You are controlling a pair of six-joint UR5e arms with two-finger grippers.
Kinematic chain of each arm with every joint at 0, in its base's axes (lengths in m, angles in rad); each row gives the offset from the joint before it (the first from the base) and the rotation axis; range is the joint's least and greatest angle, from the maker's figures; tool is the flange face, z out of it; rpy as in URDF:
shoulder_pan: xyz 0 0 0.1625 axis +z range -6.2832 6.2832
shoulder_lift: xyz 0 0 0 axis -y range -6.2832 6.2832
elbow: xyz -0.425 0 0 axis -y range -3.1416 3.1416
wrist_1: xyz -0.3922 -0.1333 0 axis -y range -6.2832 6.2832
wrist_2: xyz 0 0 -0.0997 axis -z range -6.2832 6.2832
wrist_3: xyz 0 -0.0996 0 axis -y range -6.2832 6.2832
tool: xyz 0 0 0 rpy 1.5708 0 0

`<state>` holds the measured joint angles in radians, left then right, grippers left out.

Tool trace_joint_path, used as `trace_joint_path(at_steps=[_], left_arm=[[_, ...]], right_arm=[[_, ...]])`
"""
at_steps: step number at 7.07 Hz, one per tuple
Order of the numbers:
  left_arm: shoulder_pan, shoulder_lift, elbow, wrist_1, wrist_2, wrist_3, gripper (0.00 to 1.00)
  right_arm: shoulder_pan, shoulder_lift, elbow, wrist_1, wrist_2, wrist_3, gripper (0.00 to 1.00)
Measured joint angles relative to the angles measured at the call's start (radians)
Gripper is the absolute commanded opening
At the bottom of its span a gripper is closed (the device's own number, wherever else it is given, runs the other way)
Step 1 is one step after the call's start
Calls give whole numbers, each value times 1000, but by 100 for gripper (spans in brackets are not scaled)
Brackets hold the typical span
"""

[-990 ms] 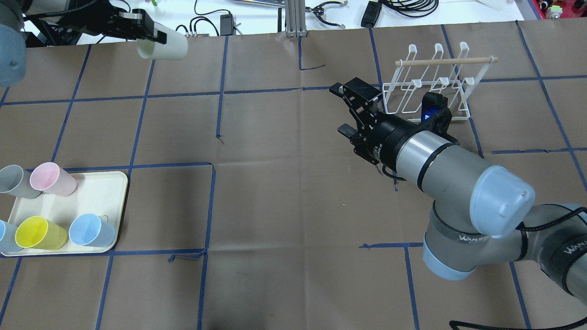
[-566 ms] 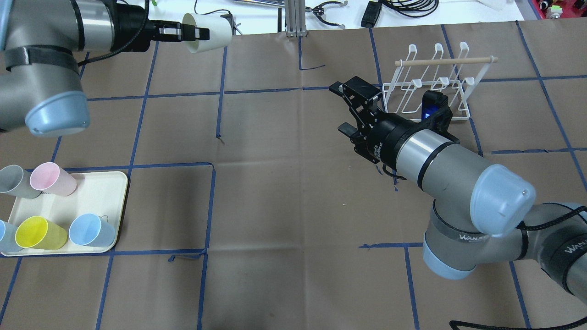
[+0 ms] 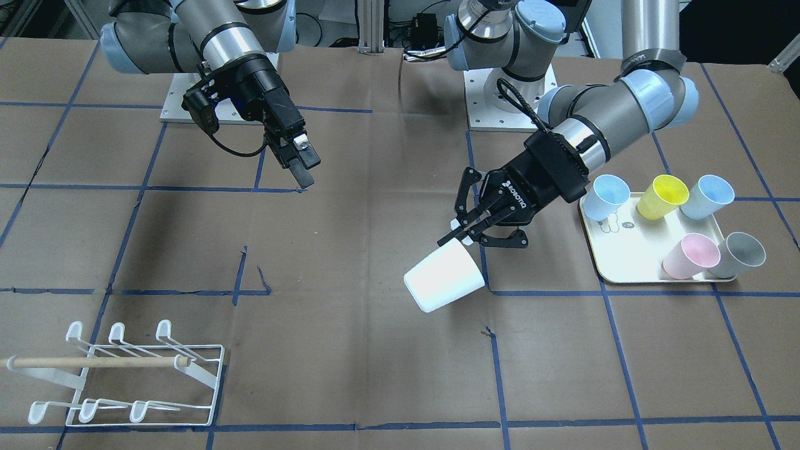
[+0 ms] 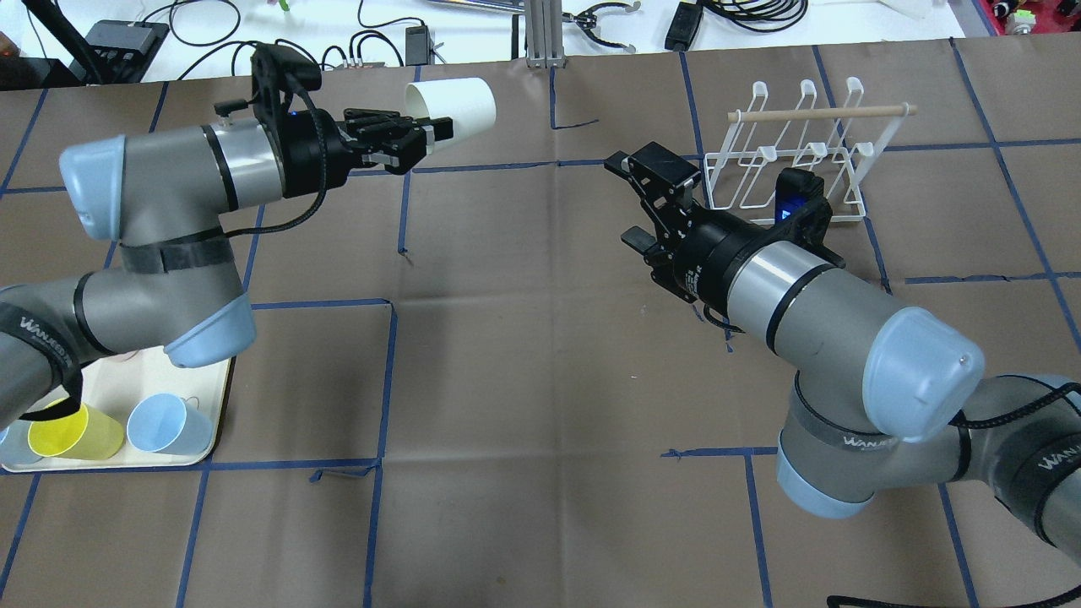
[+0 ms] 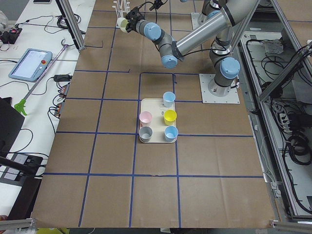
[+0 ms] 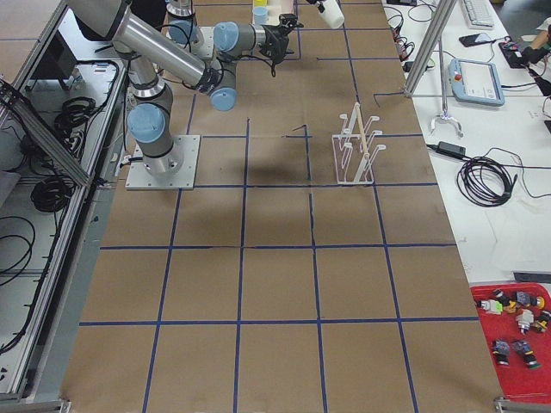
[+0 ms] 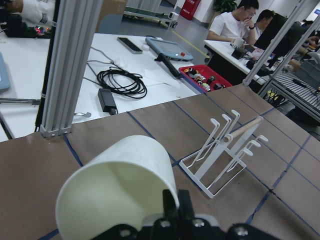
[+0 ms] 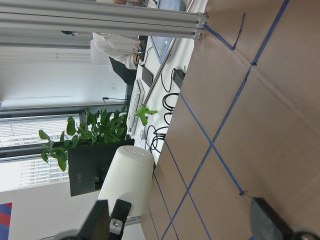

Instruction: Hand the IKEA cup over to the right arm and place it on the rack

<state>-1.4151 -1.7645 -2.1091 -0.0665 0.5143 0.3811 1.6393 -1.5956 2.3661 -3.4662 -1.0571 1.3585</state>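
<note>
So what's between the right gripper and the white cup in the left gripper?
Nothing stands there. In the overhead view, only bare brown table paper with blue tape lines separates the open right gripper from the white cup.

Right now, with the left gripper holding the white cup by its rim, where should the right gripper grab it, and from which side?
Probably the bare wall near the closed base of the white cup, coming in from the base end. The cup hangs sideways with its base toward the open right gripper, and the left gripper pinches only the mouth rim, leaving that half free.
</note>
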Motion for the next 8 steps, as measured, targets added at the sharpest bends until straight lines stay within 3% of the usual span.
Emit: trace_joint_path(at_steps=[2,5,8], left_arm=[[-27,-15,-92,207,-36,-79,0],[-104,-54,-145,521,-58,-307,0],[-165,-33,-201,608,-49,-382,0]], right_arm=[[4,0,-3,-3,-9,4,100],[6,12,-17,-1,-32,8,100],[7,84,-23,0,-25,22,100]])
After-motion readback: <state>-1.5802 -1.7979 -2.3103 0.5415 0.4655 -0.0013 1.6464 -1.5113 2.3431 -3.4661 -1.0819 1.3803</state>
